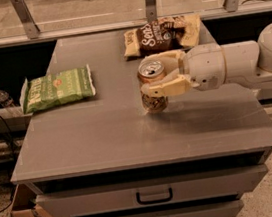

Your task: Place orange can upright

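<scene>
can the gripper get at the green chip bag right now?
Probably not yet: the gripper is shut on the orange can, mid-table. The green chip bag lies flat at the left edge, bare table between, so the way looks free once it lets go.

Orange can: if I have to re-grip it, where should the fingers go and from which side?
Take the orange can at mid-body, level, from the picture's right, where the gripper now clamps it. The can is upright, so its round wall gives opposed sides; the tabbed top does not.
</scene>
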{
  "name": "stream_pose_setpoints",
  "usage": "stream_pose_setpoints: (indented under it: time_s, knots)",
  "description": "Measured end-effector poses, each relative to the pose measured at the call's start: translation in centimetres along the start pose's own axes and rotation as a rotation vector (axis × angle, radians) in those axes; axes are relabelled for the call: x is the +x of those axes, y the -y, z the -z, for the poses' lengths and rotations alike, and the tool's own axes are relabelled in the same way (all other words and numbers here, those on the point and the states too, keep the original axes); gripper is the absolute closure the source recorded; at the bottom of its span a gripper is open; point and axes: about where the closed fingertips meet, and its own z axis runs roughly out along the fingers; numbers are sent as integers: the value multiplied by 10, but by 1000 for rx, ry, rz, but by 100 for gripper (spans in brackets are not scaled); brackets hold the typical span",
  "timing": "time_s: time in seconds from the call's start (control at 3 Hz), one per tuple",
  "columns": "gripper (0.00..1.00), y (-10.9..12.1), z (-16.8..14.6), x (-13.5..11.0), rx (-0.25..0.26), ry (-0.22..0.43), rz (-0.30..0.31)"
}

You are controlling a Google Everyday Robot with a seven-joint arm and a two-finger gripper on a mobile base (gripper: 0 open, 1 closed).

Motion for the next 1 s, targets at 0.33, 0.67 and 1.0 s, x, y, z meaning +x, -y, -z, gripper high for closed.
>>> stream_pose_setpoints:
  time_s: [0.33,0.67,1.0]
  knots:
    - [100,2,-2,13,16,29,-23]
    - [100,3,-3,22,24,41,-49]
    - [83,2,-5,20,19,42,-47]
